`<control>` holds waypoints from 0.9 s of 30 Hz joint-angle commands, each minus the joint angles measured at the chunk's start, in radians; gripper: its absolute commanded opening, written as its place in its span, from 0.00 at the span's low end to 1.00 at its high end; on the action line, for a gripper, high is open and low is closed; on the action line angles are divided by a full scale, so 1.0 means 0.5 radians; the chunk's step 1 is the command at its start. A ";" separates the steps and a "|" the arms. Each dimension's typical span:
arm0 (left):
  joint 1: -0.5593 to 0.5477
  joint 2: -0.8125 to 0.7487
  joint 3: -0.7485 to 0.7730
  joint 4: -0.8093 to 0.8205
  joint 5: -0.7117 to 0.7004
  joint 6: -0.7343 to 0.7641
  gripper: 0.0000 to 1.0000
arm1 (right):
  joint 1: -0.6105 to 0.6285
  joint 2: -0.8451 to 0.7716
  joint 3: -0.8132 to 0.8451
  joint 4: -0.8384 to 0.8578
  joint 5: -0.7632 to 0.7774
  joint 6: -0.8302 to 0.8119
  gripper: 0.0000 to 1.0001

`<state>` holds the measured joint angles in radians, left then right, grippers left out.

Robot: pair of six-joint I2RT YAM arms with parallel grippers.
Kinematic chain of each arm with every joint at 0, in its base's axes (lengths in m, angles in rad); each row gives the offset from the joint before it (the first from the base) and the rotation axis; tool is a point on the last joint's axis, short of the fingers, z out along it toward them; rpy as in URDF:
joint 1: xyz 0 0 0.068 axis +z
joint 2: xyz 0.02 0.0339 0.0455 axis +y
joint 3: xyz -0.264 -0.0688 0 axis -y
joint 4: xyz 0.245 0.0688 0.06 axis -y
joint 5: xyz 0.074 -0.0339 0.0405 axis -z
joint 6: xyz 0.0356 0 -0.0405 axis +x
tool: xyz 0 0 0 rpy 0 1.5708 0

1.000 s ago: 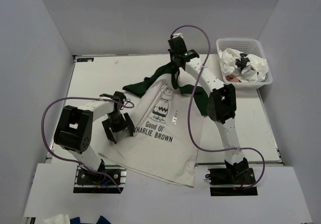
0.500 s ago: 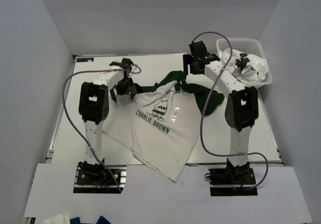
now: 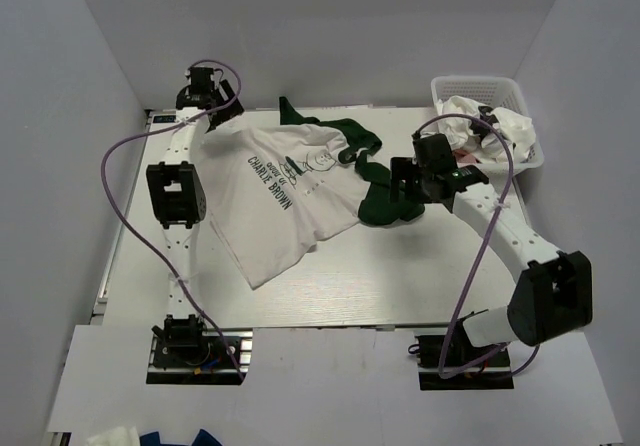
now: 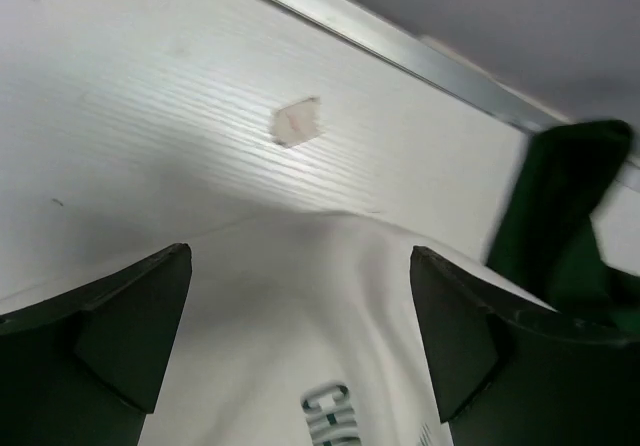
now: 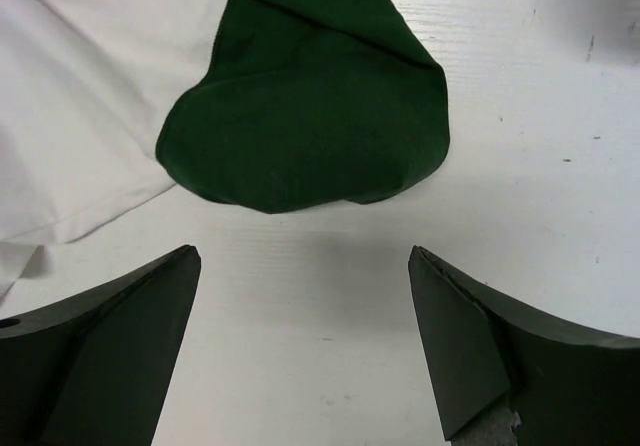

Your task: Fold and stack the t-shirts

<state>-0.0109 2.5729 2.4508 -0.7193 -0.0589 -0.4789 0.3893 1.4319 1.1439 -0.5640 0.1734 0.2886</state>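
A white t-shirt with a black Charlie Brown print (image 3: 285,191) lies spread on the table, its top corner pulled to the back left. My left gripper (image 3: 212,111) hovers open over that corner. The white cloth (image 4: 300,296) lies below and between its fingers (image 4: 110,336), not pinched. The white t-shirt's dark green sleeves lie crumpled along its right edge. My right gripper (image 3: 400,188) is open just beside their near end. Bare table shows between the jaws, and the green fold (image 5: 310,116) sits just ahead of the right gripper (image 5: 305,311).
A white lattice basket (image 3: 478,81) at the back right holds more crumpled white t-shirts (image 3: 495,131). The table's metal back rail (image 4: 400,41) runs close ahead of the left gripper, with grey walls on three sides. A small pale patch (image 4: 297,123) marks the tabletop.
The left arm swung to the far back left corner, and the white shirt slid and turned that way. The right gripper opened and moved from the back to the green sleeves' near end.
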 commanded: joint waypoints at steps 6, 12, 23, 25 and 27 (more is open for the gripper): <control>-0.171 -1.368 -0.984 -0.083 0.087 0.148 1.00 | 0.004 -0.265 -0.314 -0.022 0.230 -0.007 0.90; -0.276 -2.261 -2.395 -0.166 0.350 -0.257 1.00 | -0.009 -0.271 -0.529 0.221 0.356 -0.043 0.86; -0.543 -2.863 -3.410 -0.396 0.673 -0.518 1.00 | -0.058 0.384 -0.328 0.757 0.224 -0.215 0.73; -0.607 -2.787 -3.429 -0.359 0.649 -0.536 1.00 | -0.070 0.437 -0.257 0.778 0.239 -0.218 0.66; -0.635 -2.716 -3.447 -0.359 0.539 -0.557 1.00 | -0.076 0.532 -0.174 0.754 0.251 -0.209 0.59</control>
<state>-0.3058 1.1988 0.7307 -0.9348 0.2302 -0.7212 0.3626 1.6756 0.9760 -0.2569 0.2916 0.1925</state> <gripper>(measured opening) 0.998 0.608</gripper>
